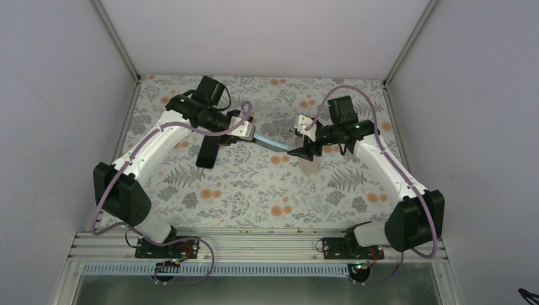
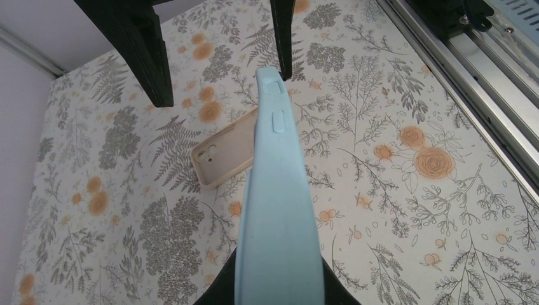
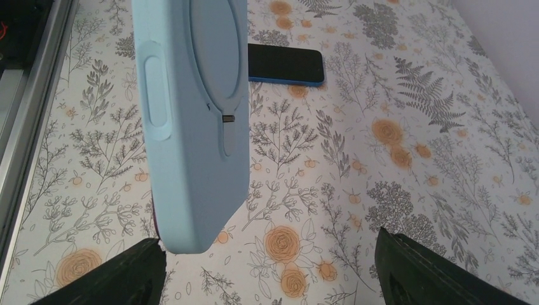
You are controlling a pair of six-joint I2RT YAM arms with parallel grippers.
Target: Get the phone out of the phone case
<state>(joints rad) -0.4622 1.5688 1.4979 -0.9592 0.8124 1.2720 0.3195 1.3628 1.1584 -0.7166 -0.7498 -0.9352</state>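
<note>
A light blue phone case [image 1: 270, 145] hangs in the air between the two arms, lying roughly level. My left gripper [image 1: 245, 130] is shut on its near end; in the left wrist view the case [image 2: 276, 190] runs up from between the jaws. My right gripper [image 3: 267, 241] stands open at the case's far end [image 3: 191, 95], whose lower corner is beside the left fingertip [image 3: 143, 267] without being clamped. Both wrist views show only the case's back and side buttons. The phone in it is hidden.
A dark handset with a blue rim [image 1: 206, 152] lies flat on the flowered table under the left arm, also seen as a handset [image 3: 286, 63] in the right wrist view. A beige empty case [image 2: 222, 155] lies below the right gripper. Metal rail [image 1: 254, 244] along the near edge.
</note>
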